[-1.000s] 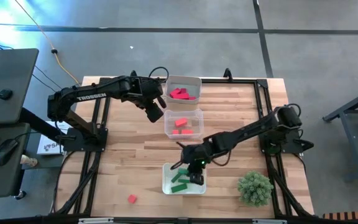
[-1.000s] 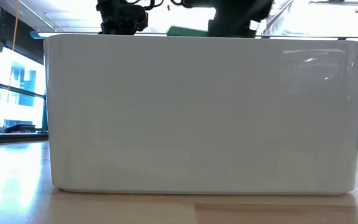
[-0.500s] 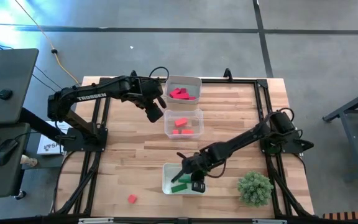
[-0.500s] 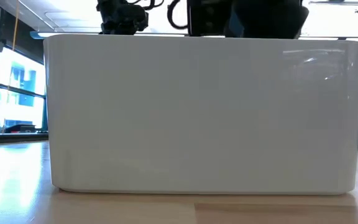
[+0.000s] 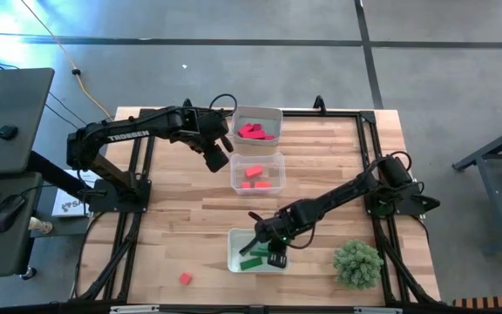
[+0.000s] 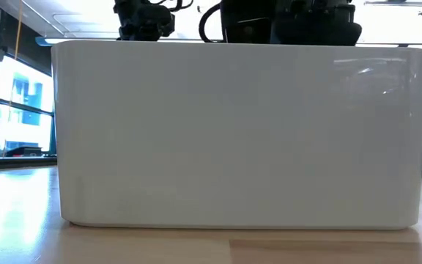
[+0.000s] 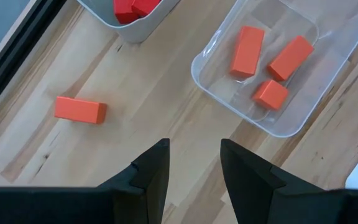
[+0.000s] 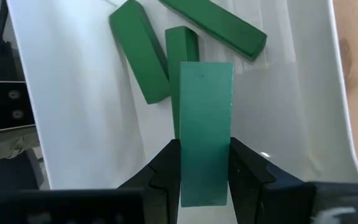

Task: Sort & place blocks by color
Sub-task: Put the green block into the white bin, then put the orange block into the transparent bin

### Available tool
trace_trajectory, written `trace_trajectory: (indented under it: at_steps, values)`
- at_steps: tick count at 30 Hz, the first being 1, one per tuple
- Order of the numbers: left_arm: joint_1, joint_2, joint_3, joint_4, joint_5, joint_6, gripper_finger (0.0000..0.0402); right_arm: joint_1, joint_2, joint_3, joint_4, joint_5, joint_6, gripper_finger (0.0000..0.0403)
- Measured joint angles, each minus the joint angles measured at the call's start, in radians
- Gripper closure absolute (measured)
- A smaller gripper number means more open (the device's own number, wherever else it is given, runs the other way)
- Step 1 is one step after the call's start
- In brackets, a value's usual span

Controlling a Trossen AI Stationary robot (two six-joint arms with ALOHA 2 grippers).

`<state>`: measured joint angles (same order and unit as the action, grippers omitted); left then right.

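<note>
The right gripper hung over the near white tray, its two fingers closed on a green block held flat above three other green blocks lying in that tray. The left gripper hovered beside the middle clear tray with its fingers parted and nothing between them — that tray held three orange-red blocks, and the far tray held crimson-pink blocks. One orange-red block lay loose on the table near its front-left corner, and the green plant stood at the front right.
</note>
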<state>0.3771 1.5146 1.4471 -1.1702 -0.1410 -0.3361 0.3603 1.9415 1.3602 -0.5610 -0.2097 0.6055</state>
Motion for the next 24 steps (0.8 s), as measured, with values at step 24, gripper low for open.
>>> trace_trajectory:
  at_steps: [24]
  values:
    - [0.002, 0.000, 0.000, 0.000, 0.000, 0.138, 0.0268, -0.002, 0.000, 0.000, 0.093, -0.001, 0.077, 0.0248]
